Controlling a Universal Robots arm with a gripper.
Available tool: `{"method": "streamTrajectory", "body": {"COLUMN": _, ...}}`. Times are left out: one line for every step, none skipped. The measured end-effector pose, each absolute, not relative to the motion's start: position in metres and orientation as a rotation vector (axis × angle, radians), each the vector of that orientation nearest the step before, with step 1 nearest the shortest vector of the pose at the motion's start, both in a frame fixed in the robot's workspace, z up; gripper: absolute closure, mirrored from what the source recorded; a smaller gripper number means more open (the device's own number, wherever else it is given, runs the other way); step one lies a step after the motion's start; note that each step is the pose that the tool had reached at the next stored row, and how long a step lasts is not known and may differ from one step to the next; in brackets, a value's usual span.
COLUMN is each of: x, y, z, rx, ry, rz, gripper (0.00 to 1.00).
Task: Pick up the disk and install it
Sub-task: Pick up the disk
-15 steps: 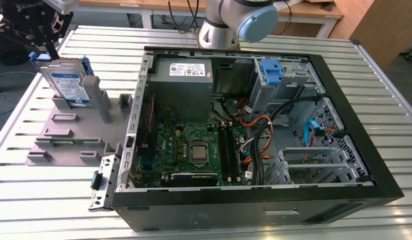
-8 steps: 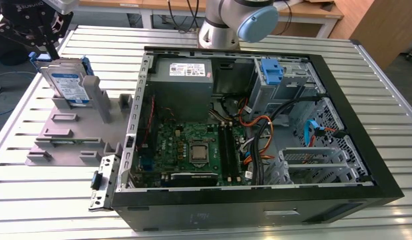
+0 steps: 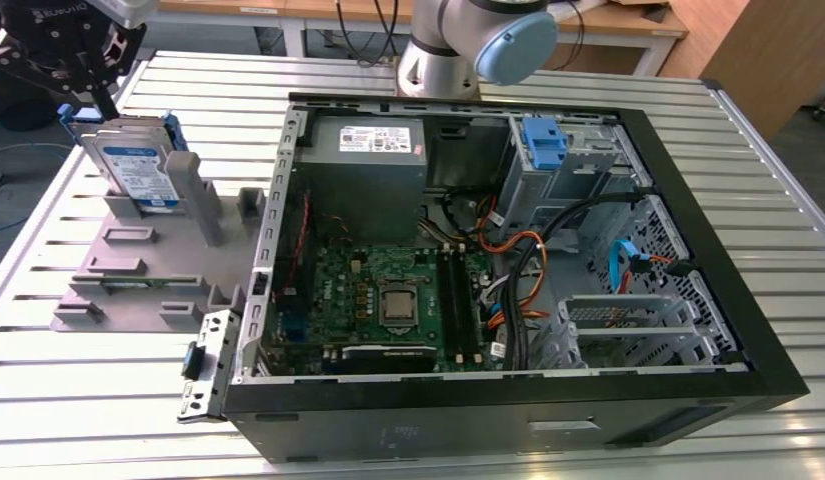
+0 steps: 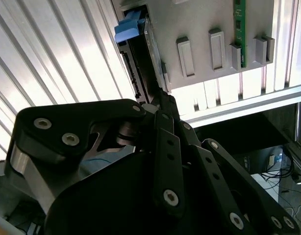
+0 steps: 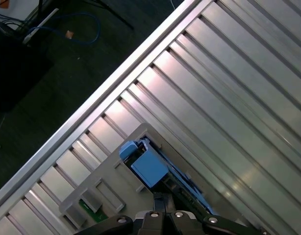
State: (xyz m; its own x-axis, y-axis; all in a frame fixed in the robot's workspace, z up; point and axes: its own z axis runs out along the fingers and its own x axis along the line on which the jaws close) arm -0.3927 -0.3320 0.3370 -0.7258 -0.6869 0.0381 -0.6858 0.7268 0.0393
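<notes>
Exterior view, near side first: the open computer case lies on the slatted table. Its motherboard is bare, and no drive sits in the metal cage on the exterior view's right. To the exterior view's left of the case stands a grey holder. At its far end the disk sits upright in a slot, its label facing the camera. By my reading, then, neither the pick-up nor the install is done. The pincer is down at the disk's far top edge. In both wrist views it meets that edge beside the blue carrier, but whether it has clamped the disk I cannot tell.
</notes>
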Motion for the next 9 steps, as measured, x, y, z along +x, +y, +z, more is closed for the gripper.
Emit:
{"method": "streamTrajectory", "body": {"x": -0.3928, "y": -0.332, "z": 0.3371, "rx": 1.148, "ry": -2.87, "rz": -0.035, "gripper": 0.89}}
{"method": "streamTrajectory", "body": {"x": -0.3927, "y": -0.332, "z": 0.337, "rx": 1.155, "ry": -2.867, "rz": -0.034, "gripper": 0.89}}
{"method": "streamTrajectory", "body": {"x": -0.3927, "y": -0.332, "z": 0.337, "rx": 1.161, "ry": -2.865, "rz": -0.034, "gripper": 0.89}}
{"method": "streamTrajectory", "body": {"x": -0.3928, "y": -0.3319, "z": 0.337, "rx": 1.164, "ry": -2.864, "rz": -0.034, "gripper": 0.89}}
{"method": "streamTrajectory", "body": {"x": -0.3928, "y": -0.3319, "z": 0.3371, "rx": 1.165, "ry": -2.863, "rz": -0.034, "gripper": 0.89}}
{"method": "streamTrajectory", "body": {"x": -0.3928, "y": -0.332, "z": 0.337, "rx": 1.165, "ry": -2.863, "rz": -0.034, "gripper": 0.89}}
{"method": "streamTrajectory", "body": {"x": -0.3927, "y": -0.332, "z": 0.337, "rx": 1.165, "ry": -2.863, "rz": -0.034, "gripper": 0.89}}
{"method": "streamTrajectory", "body": {"x": -0.3928, "y": -0.332, "z": 0.3371, "rx": 1.165, "ry": -2.863, "rz": -0.034, "gripper": 0.89}}
{"method": "streamTrajectory", "body": {"x": -0.3928, "y": -0.332, "z": 0.337, "rx": 1.165, "ry": -2.863, "rz": -0.034, "gripper": 0.89}}
